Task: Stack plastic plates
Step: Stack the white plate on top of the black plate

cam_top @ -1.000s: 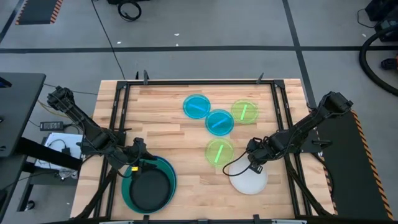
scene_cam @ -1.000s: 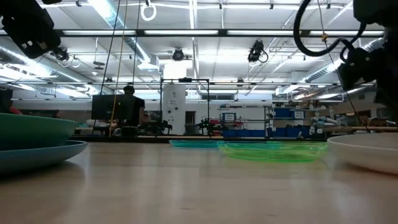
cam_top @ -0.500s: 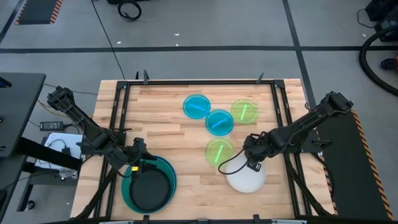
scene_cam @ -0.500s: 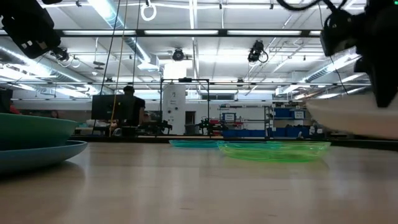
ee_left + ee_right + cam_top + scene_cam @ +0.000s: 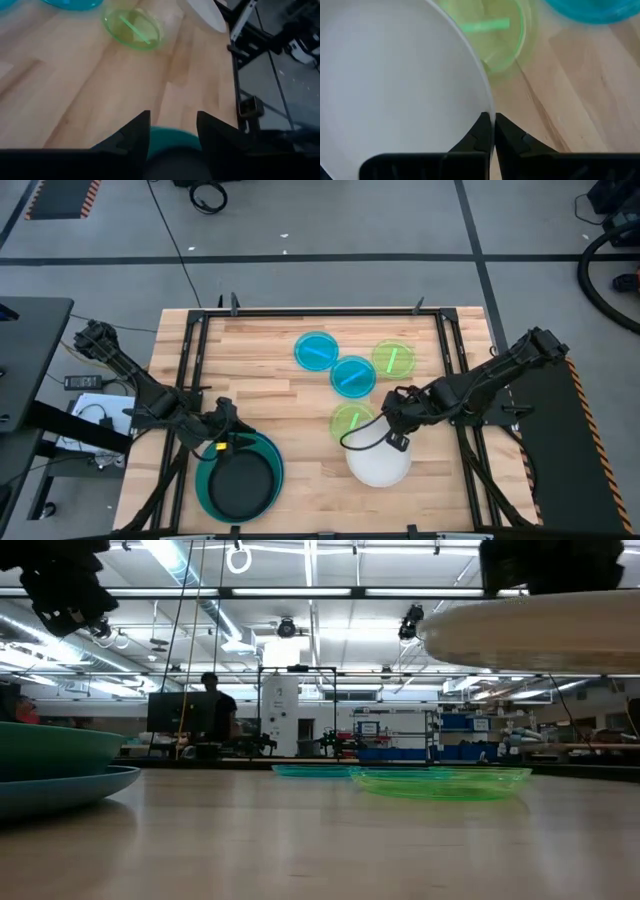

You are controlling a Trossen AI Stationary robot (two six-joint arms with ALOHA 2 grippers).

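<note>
A black plate (image 5: 240, 485) lies inside a teal plate (image 5: 204, 480), which rests on a blue plate (image 5: 277, 465) at the table's near left. My left gripper (image 5: 216, 432) hangs open above the far rim of this stack (image 5: 172, 135). A white plate (image 5: 378, 463) is held up in the air by my right gripper (image 5: 393, 430). Two cyan plates (image 5: 316, 351) (image 5: 353, 376) and two lime green plates (image 5: 393, 359) (image 5: 352, 423) lie flat on the table's far right half. My right gripper pinches the white plate's rim (image 5: 489, 111) between its two fingers, one on the upper face and one beneath. The fingers come from the table's right, slanting down. The plate (image 5: 530, 630) is lifted clear of the table and lies roughly level.
A black metal frame (image 5: 190, 380) runs along the table's left, far and right edges. Bare wood (image 5: 250, 380) lies between the stack and the small plates. Beyond the table, a person (image 5: 212, 710) stands far off in the room.
My right gripper has risen and moved toward the table's left, still shut on the white plate. The plate, which lay on the table a second ago, is now lifted clear and has shifted left, toward the near lime green plate.
</note>
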